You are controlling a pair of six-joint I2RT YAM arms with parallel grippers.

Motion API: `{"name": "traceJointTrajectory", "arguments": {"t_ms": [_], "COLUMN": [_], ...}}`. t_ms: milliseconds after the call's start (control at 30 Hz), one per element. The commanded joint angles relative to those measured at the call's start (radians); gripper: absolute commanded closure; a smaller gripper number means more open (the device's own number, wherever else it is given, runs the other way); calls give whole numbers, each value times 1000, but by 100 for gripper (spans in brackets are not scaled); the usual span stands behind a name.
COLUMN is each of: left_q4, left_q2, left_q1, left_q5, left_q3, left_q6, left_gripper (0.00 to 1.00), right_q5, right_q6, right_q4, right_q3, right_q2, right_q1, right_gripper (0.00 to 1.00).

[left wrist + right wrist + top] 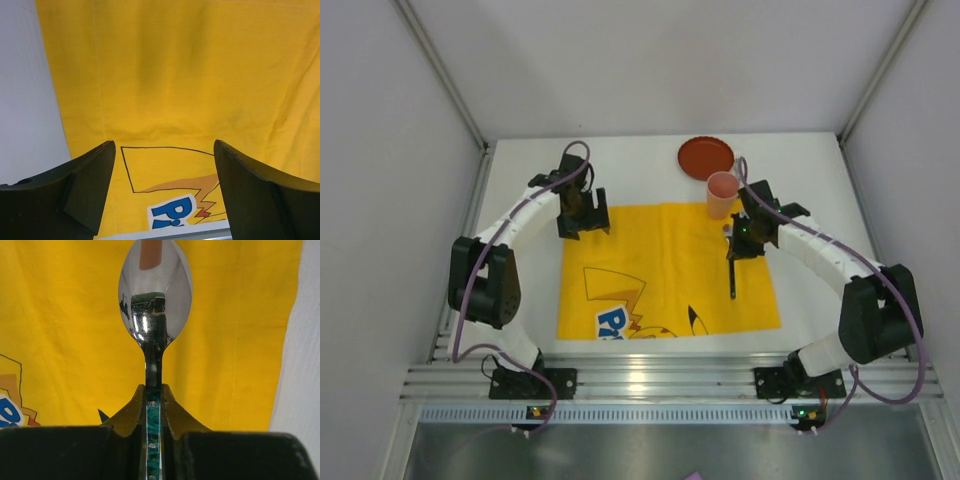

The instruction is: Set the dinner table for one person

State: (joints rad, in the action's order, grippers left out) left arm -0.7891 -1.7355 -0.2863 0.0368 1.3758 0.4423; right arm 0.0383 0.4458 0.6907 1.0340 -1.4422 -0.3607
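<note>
Your right gripper (pixel 154 396) is clenched on the spoon (pixel 155 295) handle. The bowl points straight out from the jaws, long axis away from the near edge, over the right side of the yellow mat (pixel 660 270) on the dinner table (pixel 820 190). Left gripper (pixel 164 148) is spread, empty, at the mat's far-left corner, so the right arm places it.

One dinner table (pixel 800 165), one yellow mat (pixel 660 270), one red plate (pixel 706 157), one pink cup (pixel 722 194), one spoon (pixel 155 295).

From above the near edge, the top view takes in the whole white matte rectangular tabletop (pixel 640 170). Both wrist views look closely down on its yellow cartoon-print cloth mat (pixel 660 250).
</note>
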Motion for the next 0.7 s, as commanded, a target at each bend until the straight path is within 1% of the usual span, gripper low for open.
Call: {"name": "traceJointTrajectory", "arguments": {"t_ms": [0, 100, 133, 167, 200, 233, 267, 300, 333, 367, 433, 467, 533, 567, 600, 667], "left_q4": [37, 40, 40, 37, 37, 36, 31, 22, 18, 14, 2, 2, -9, -15, -21, -42], "left_q2": [63, 73, 73, 73, 74, 74, 71, 70, 68, 68, 65, 67, 62, 54, 51, 33], "left_q1": [6, 6, 4, 4, 6, 6, 6, 6, 6, 6, 6, 4, 6, 6, 6, 6], "left_q5": [-1, -8, -11, -9, -12, -14, -18, -21, -25, -29, -28, -64, -74, -78, -84, -89], "left_q3": [-18, -26, -27, -26, -26, -20, -17, -8, -3, 2, 14, 17, 29, 35, 52, 74], "left_q6": [-13, -14, -14, -14, -16, -16, -17, -19, -22, -24, -27, -28, -30, -30, -28, -25], "left_gripper": [16, 15, 15, 15, 15, 16, 15, 15, 15, 15, 15, 15, 15, 15, 15, 15], "right_q5": [-20, -31, -34, -34, -34, -34, -81, -95, -118, -120, -126, -129, -135, -133, -127, -68], "right_q6": [1, -10, -15, -16, -21, -27, -27, -27, -28, -30, -44, -47, -67, -73, -84, -96], "right_q4": [-78, -103, -108, -109, -109, -108, -85, -73, -59, -31, -2, 18, 26, 24, 18, -28], "right_q3": [6, -17, -22, -20, -19, -6, 1, 9, 29, 43, 101, 124, 208, 240, 271, 359], "right_q2": [-49, -87, -107, -116, -124, -132, -136, -130, -113, -101, -52, -32, 12, 22, 23, 8], "right_q1": [-29, -35, -34, -34, -35, -32, -34, -32, -32, -29, -11, 0, 54, 106, 132, 189], "right_gripper": [100, 100, 95, 88, 77, 54, 47, 30, 8, 0, 0, 0, 0, 0, 0, 0]}}
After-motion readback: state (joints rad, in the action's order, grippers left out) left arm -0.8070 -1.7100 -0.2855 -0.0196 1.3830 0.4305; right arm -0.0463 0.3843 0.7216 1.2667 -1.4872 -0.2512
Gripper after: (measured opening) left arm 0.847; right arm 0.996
